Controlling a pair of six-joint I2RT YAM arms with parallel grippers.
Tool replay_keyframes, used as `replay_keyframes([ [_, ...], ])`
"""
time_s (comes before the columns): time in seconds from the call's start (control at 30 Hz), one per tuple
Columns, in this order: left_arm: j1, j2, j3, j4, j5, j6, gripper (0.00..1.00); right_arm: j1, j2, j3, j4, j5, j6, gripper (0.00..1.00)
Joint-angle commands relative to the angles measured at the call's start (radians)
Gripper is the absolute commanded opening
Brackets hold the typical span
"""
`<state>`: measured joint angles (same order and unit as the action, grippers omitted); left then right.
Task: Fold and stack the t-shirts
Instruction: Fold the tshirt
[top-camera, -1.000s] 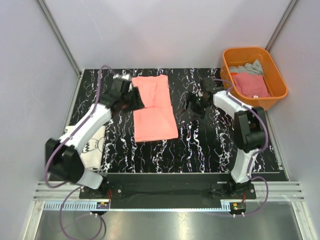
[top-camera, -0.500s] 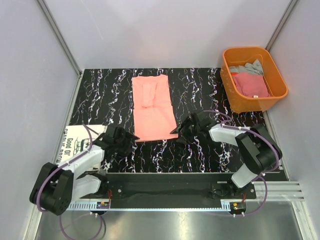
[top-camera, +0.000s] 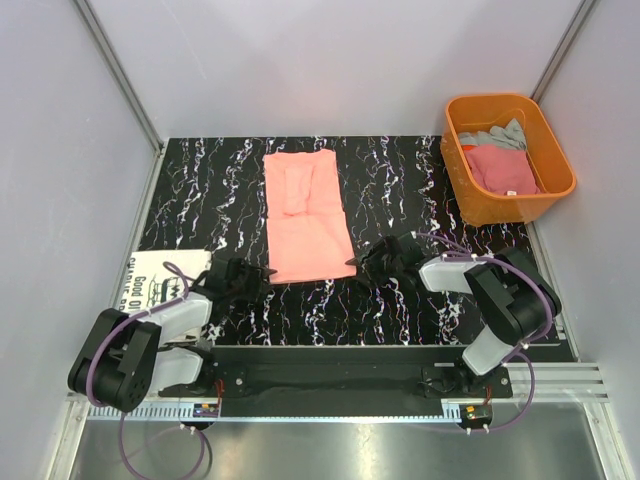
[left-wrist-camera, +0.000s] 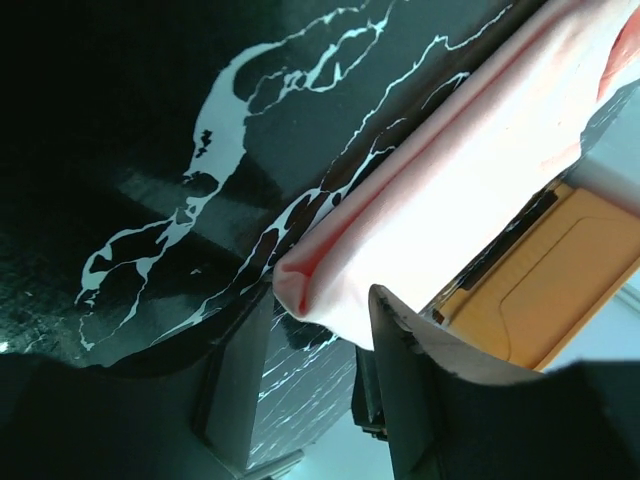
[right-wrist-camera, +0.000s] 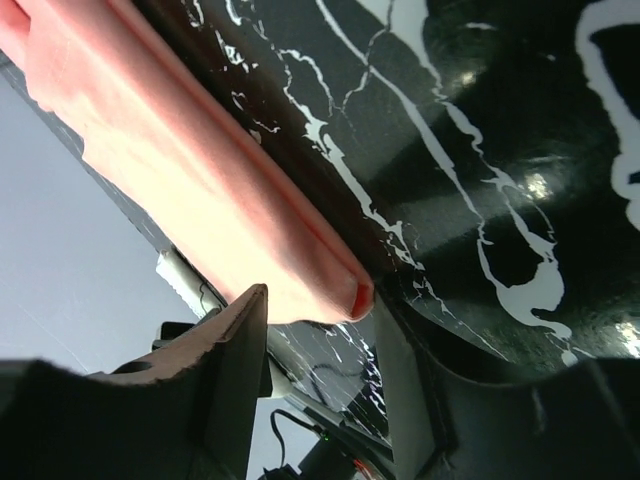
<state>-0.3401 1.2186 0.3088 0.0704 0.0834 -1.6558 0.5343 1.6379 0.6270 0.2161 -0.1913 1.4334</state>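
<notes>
— Salmon tee (top-camera: 305, 215)?
— Mid-table, running twelve to six; left gripper (top-camera: 255, 277) and right gripper (top-camera: 362, 263) gape at its seven and five o'clock corners.
— Risk?
— A shallow pinch likely catches one layer, and the fold peels open.

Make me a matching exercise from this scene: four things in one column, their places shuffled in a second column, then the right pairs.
Things
1. salmon-pink t-shirt
2. white lettered t-shirt
3. deeper pink t-shirt
4. orange tub

Places
a. at the far right corner of the table
b. inside the orange tub
c. at the near left edge of the table
d. lying flat in the middle of the table

Pairs: 1-d, 2-c, 3-b, 4-a
</notes>
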Motion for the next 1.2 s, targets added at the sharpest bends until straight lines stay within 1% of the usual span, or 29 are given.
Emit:
replay_keyframes([
  [0.0,0.006,0.010,-0.030,-0.047,-0.020,-0.044,0.50,0.012,-0.015,-0.003,-0.047,0.062,0.042,0.53],
  [0.17,0.007,0.018,-0.040,-0.049,-0.031,-0.055,0.46,0.012,-0.026,-0.013,-0.089,0.104,0.061,0.51],
  [0.3,0.006,0.032,-0.043,-0.046,-0.024,-0.048,0.41,0.012,0.017,0.002,-0.090,0.078,0.070,0.50],
  [0.43,0.006,0.032,-0.053,-0.037,-0.027,-0.047,0.37,0.013,0.030,0.007,-0.098,0.084,0.075,0.47],
  [0.47,0.006,0.033,-0.053,-0.037,-0.025,-0.045,0.34,0.012,0.030,0.007,-0.107,0.087,0.076,0.44],
  [0.5,0.010,0.032,-0.054,-0.035,-0.025,-0.042,0.32,0.012,0.030,0.007,-0.110,0.085,0.078,0.37],
  [0.53,0.012,0.030,-0.051,-0.034,-0.025,-0.038,0.30,0.012,0.030,0.004,-0.113,0.085,0.081,0.34],
  [0.57,0.015,0.030,-0.053,-0.031,-0.024,-0.027,0.24,0.012,0.028,0.002,-0.132,0.085,0.082,0.31],
  [0.6,0.018,0.030,-0.053,-0.027,-0.022,-0.019,0.19,0.012,0.025,-0.001,-0.141,0.089,0.085,0.22],
  [0.63,0.019,0.035,-0.053,-0.026,-0.016,-0.012,0.13,0.012,0.020,-0.006,-0.147,0.092,0.087,0.16],
  [0.67,0.019,0.036,-0.051,-0.027,-0.002,0.008,0.07,0.012,0.005,-0.019,-0.164,0.096,0.087,0.06],
  [0.7,0.023,0.038,-0.051,-0.037,0.007,0.017,0.00,0.012,-0.004,-0.027,-0.170,0.099,0.084,0.00],
  [0.73,0.023,0.033,-0.050,-0.052,0.019,0.025,0.00,0.012,-0.012,-0.033,-0.184,0.098,0.069,0.00],
  [0.8,0.013,0.013,-0.062,-0.067,0.048,0.040,0.00,0.013,-0.049,-0.032,-0.277,0.081,0.039,0.00],
  [0.83,0.007,-0.026,-0.072,-0.083,0.056,0.041,0.00,0.016,-0.070,-0.035,-0.311,0.079,0.023,0.00],
  [0.87,-0.002,-0.054,-0.076,-0.140,0.061,0.044,0.00,0.027,-0.129,-0.058,-0.358,0.081,0.022,0.00],
  [0.9,-0.031,-0.088,-0.079,-0.174,0.052,0.045,0.00,0.055,-0.168,-0.075,-0.380,0.098,0.045,0.00],
  [0.93,-0.048,-0.169,-0.080,-0.213,0.041,0.045,0.00,0.075,-0.211,-0.107,-0.402,0.108,0.058,0.00],
  [0.97,-0.065,-0.213,-0.085,-0.292,0.018,0.025,0.00,0.088,-0.287,-0.119,-0.453,0.121,0.071,0.00],
  [1.0,-0.104,-0.264,-0.089,-0.334,0.009,0.010,0.00,0.099,-0.326,-0.130,-0.480,0.124,0.079,0.00],
  [1.03,-0.126,-0.362,-0.092,-0.374,-0.002,-0.005,0.00,0.130,-0.363,-0.139,-0.507,0.128,0.088,0.00],
  [1.07,-0.151,-0.414,-0.096,-0.462,-0.026,-0.039,0.00,0.148,-0.430,-0.142,-0.567,0.138,0.087,0.00],
  [1.1,-0.204,-0.466,-0.093,-0.512,-0.042,-0.057,0.00,0.173,-0.463,-0.139,-0.599,0.162,0.099,0.00],
  [1.13,-0.230,-0.555,-0.086,-0.594,-0.056,-0.096,0.00,0.217,-0.490,-0.141,-0.630,0.170,0.110,0.00],
  [1.17,-0.259,-0.595,-0.083,-0.633,-0.077,-0.114,0.00,0.243,-0.541,-0.147,-0.667,0.180,0.122,0.00],
])
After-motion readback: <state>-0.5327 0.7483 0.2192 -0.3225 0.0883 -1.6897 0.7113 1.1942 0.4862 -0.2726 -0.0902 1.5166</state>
